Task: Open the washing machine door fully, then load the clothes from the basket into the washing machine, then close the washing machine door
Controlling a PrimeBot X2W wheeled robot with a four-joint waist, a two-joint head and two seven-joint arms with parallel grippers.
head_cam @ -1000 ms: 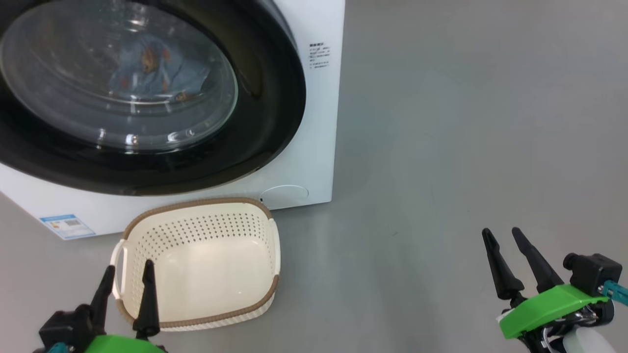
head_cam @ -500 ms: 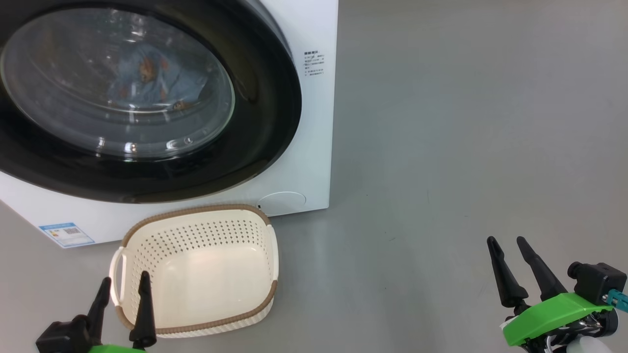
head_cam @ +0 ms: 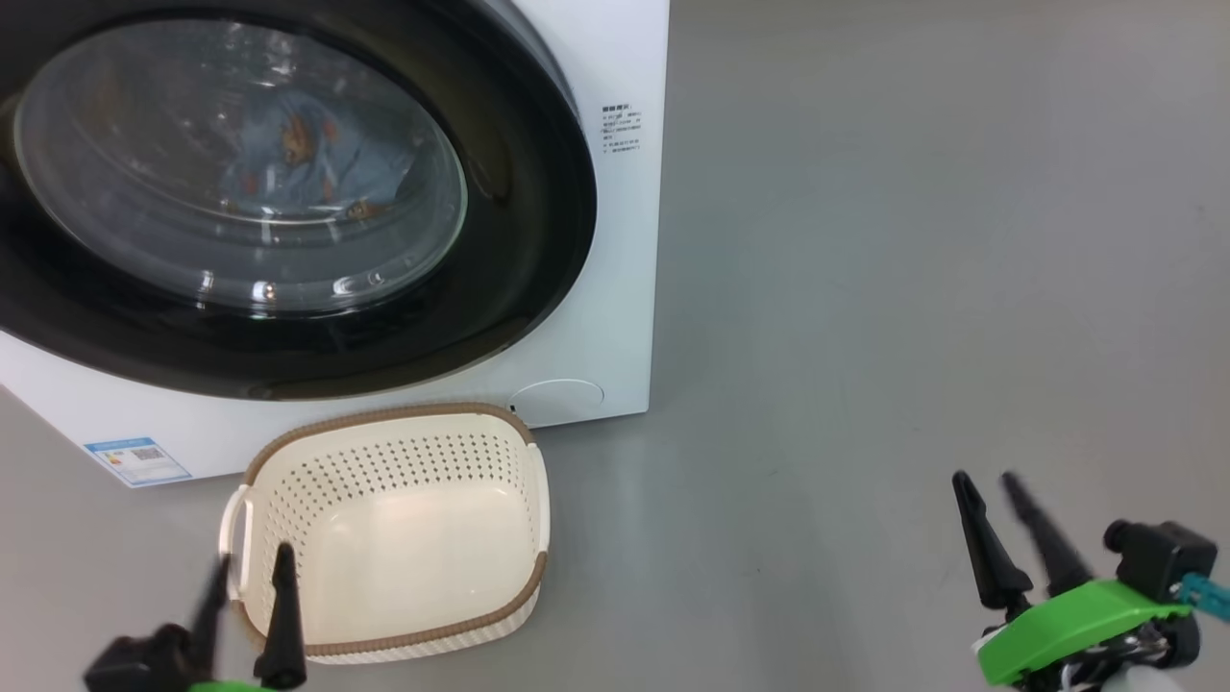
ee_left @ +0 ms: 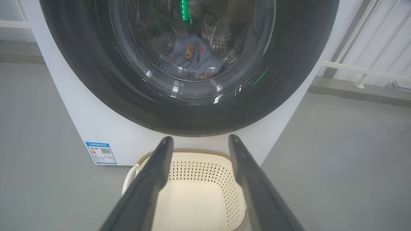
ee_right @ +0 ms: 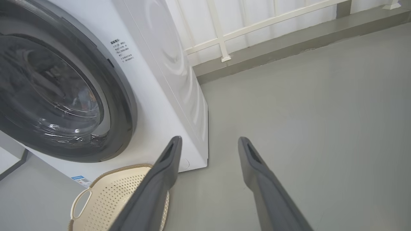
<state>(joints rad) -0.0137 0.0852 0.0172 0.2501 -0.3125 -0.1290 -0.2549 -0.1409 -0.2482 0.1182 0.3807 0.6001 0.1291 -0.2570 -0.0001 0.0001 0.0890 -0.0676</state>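
The glossy black washing machine door (head_cam: pixel 519 250) (ee_left: pixel 289 64) (ee_right: pixel 123 106) lies shut against the white washing machine (head_cam: pixel 615 288) (ee_left: pixel 96 122) (ee_right: pixel 167 80). Through its glass I see the light blue bear-print clothes (head_cam: pixel 307 159) (ee_left: pixel 192 59) inside the drum. The cream basket (head_cam: pixel 404 529) (ee_left: pixel 199 195) (ee_right: pixel 112 195) stands on the floor in front of the machine with nothing in it. My left gripper (head_cam: pixel 252 567) (ee_left: pixel 199 141) hangs open over the basket's near left corner, holding nothing. My right gripper (head_cam: pixel 985 481) (ee_right: pixel 208 139) is open over bare floor, far right of the basket.
Grey floor (head_cam: pixel 913 240) stretches to the right of the machine. A blue label sticker (head_cam: pixel 136 459) sits at the machine's lower left corner. A white railing (ee_right: pixel 257 27) and a low kerb run behind the machine.
The head camera has shifted slightly, so machine and basket sit a little lower in view than a second ago. Both grippers sit lower in the picture; door, basket and clothes are as before.
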